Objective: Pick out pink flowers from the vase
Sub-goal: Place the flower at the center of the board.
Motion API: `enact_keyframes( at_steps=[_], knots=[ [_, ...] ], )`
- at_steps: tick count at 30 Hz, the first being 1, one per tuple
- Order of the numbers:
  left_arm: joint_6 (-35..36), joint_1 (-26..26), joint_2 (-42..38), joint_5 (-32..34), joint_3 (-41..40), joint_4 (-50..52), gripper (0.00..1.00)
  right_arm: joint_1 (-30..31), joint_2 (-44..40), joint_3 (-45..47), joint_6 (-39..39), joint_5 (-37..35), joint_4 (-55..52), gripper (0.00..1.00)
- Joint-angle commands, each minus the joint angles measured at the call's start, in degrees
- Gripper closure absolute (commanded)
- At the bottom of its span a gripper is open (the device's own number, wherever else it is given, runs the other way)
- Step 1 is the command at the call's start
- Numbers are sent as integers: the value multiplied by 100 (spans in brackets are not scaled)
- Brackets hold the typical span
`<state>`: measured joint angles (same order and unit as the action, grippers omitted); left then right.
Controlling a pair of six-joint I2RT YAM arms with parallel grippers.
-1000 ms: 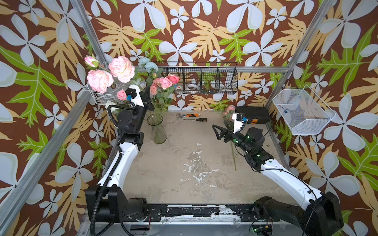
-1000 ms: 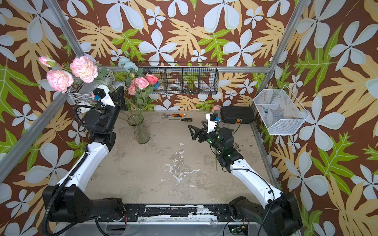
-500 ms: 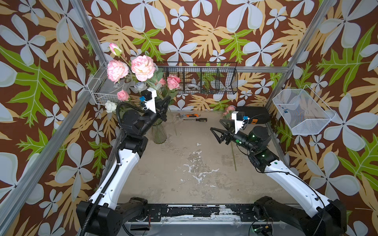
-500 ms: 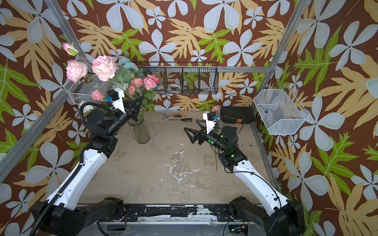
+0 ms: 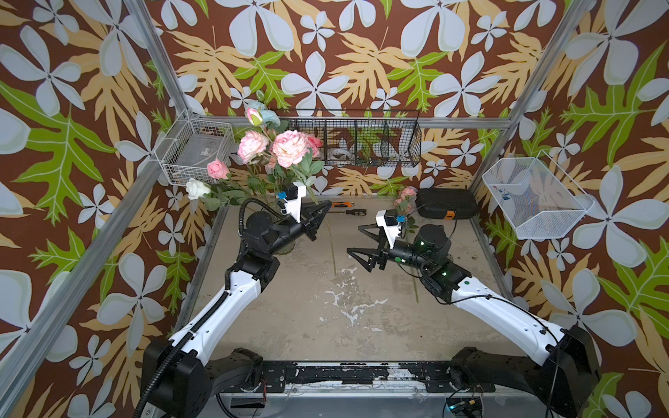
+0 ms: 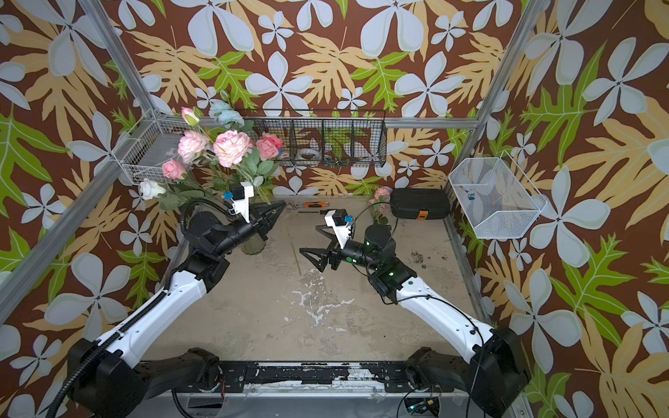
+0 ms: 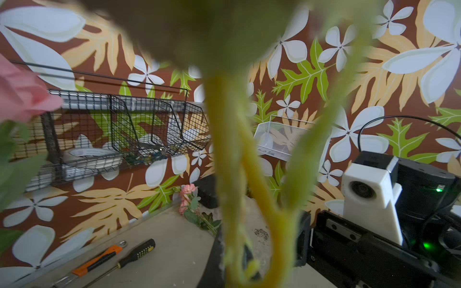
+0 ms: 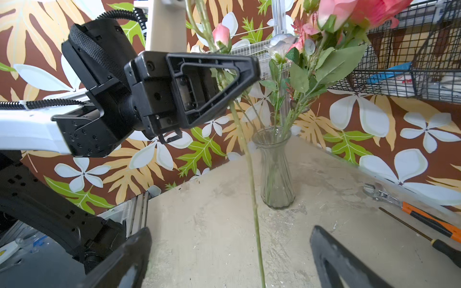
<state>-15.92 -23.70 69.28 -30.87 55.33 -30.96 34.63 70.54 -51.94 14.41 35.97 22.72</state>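
Observation:
My left gripper is shut on the long green stem of pink flowers, held upright in front of the vase. In the left wrist view the blurred stem fills the middle. The stem's lower end hangs free above the table, between the spread fingers of my open right gripper. A pink rose, a smaller pink rose, a white rose and blue blooms stay in the vase. Another pink flower lies at the back right.
A wrench and a screwdriver lie near the back wall beside a black case. A black wire basket hangs on the back wall, with white wire baskets on the left and right.
My left gripper has carried the pink flower stem from the left wall rightward to the middle. My right gripper has come left toward it, still open.

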Motion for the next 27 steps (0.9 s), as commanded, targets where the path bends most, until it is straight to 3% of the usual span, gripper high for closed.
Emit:
enact_keyframes(
  at_steps=[1, 8, 11, 14, 16, 19, 21, 27],
  knots=[
    [-54, -385, 20, -283, -14, -516, 100, 62, 48, -26, -225, 38, 283, 1],
    [-336, -803, 243, -437, -27, -813, 100, 251, 298, -215, -408, -129, 242, 4],
    [-374, -904, 219, -429, -85, -848, 100, 255, 274, -170, -471, -373, 349, 13],
    [-347, -1003, 206, -429, -91, -817, 100, 252, 241, -115, -466, -608, 483, 43],
    [-306, -1013, 203, -412, -89, -753, 100, 255, 241, -106, -457, -574, 523, 56],
    [-269, -1013, 187, -394, -91, -710, 100, 255, 241, -108, -426, -622, 532, 100],
    [-262, -1013, 204, -395, -91, -744, 100, 256, 279, -130, -396, -778, 463, 100],
    [-124, -1013, 166, -11, -247, -924, 43, 251, 286, -115, -318, -1106, 395, 100]
  ],
)
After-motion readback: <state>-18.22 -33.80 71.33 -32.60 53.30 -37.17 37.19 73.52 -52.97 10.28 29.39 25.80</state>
